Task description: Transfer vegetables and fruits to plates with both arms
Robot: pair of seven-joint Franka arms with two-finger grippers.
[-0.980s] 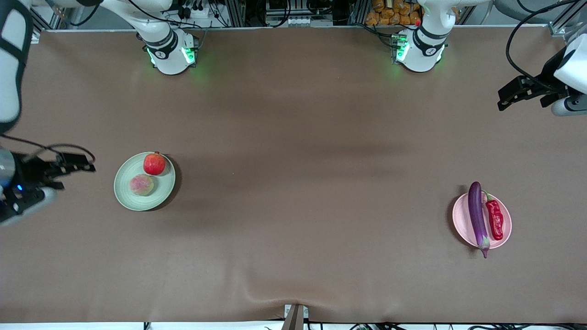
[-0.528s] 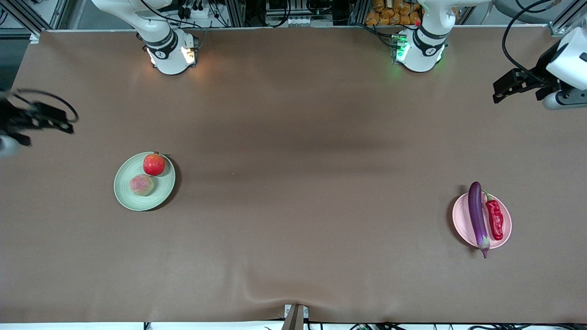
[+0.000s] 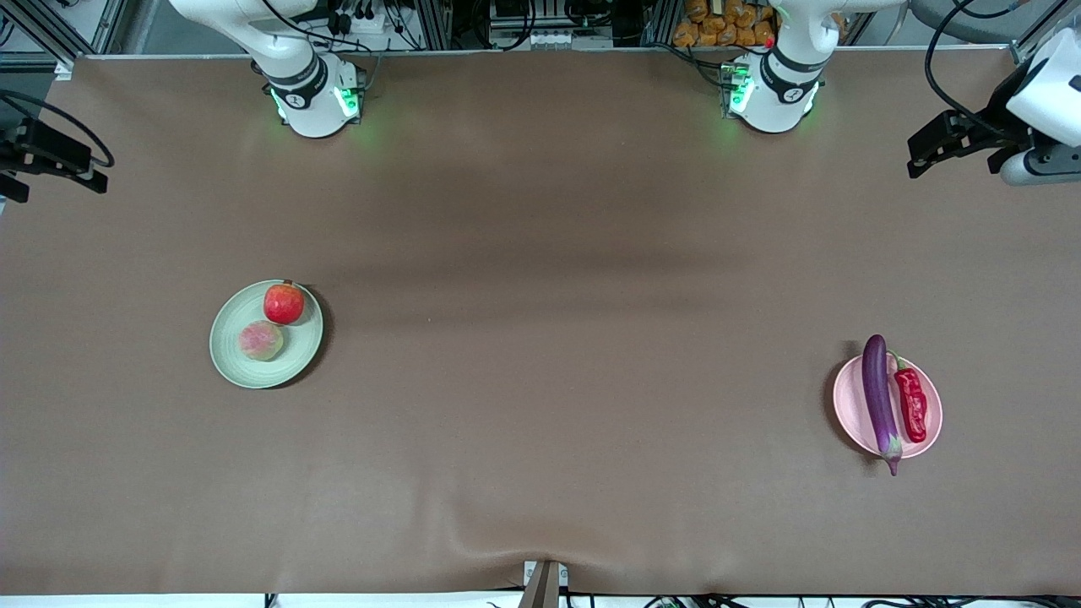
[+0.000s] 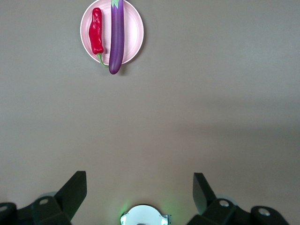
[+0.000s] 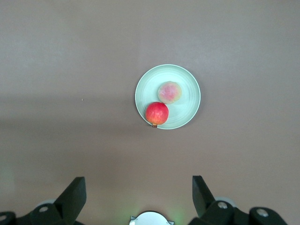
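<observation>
Since the earlier frame the right gripper (image 3: 51,160) has travelled from beside the green plate (image 3: 232,365) up along the edge of the tabletop (image 3: 540,253) toward the bases' side, at the right arm's end. The left gripper (image 3: 950,143) has drifted only slightly, staying high at the left arm's end. Nothing on either plate has shifted.

Grippers: both empty. Each wrist view shows its own fingers spread wide, nothing between them.

Task items:
- Red pomegranate (image 3: 285,303) and tan-green blushed fruit (image 3: 261,340) sit touching on the green plate; the pomegranate is at the rim farther from the front camera.
- Purple eggplant (image 3: 878,401) and red chili pepper (image 3: 911,404) lie side by side on the pink plate (image 3: 849,414). The eggplant overhangs the rim at both ends; its stem end, nearer the front camera, reaches onto the tabletop.

Step in hand, as a judgement: all four items are plated, fruits on one and vegetables on the other, so the transfer looks finished and both arms appear to be retreating to rest. No loose produce is visible. The next move likely needs nothing beyond parking the arms clear of the plates.

Surface and room: brown matte covering with a soft wrinkle near the front edge. Along the bases' side are aluminium framing, cables and a heap of orange-yellow items (image 3: 722,21); both bases glow green.
</observation>
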